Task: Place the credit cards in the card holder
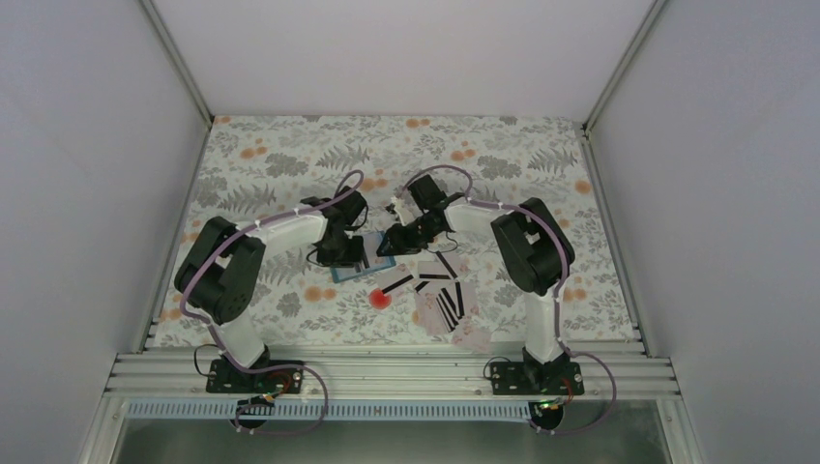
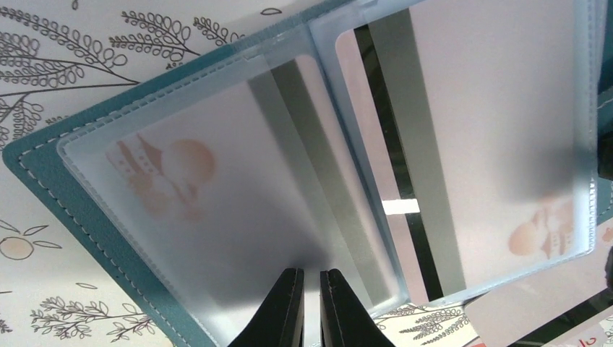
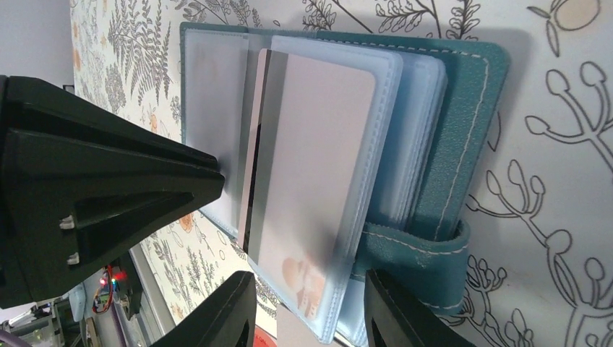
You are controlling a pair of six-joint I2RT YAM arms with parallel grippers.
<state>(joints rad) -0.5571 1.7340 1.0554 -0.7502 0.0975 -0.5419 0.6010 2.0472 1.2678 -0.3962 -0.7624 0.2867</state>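
The blue card holder (image 1: 360, 263) lies open on the floral cloth between my two grippers. In the left wrist view its teal cover (image 2: 50, 188) frames clear sleeves; a pale card with a black stripe (image 2: 491, 130) sits in the right sleeve and another (image 2: 217, 202) in the left. My left gripper (image 2: 311, 272) is shut, its tips pressing on the left sleeve. My right gripper (image 3: 309, 278) is open, straddling the lower end of a raised sleeve holding a pale card (image 3: 311, 159), beside the closing tab (image 3: 423, 253). Loose credit cards (image 1: 440, 292) lie to the right of the holder.
A round red spot (image 1: 380, 298) lies just in front of the holder. More loose cards (image 1: 471, 336) lie near the table's front edge. The left gripper's black body (image 3: 87, 181) fills the left of the right wrist view. Grey walls enclose the table.
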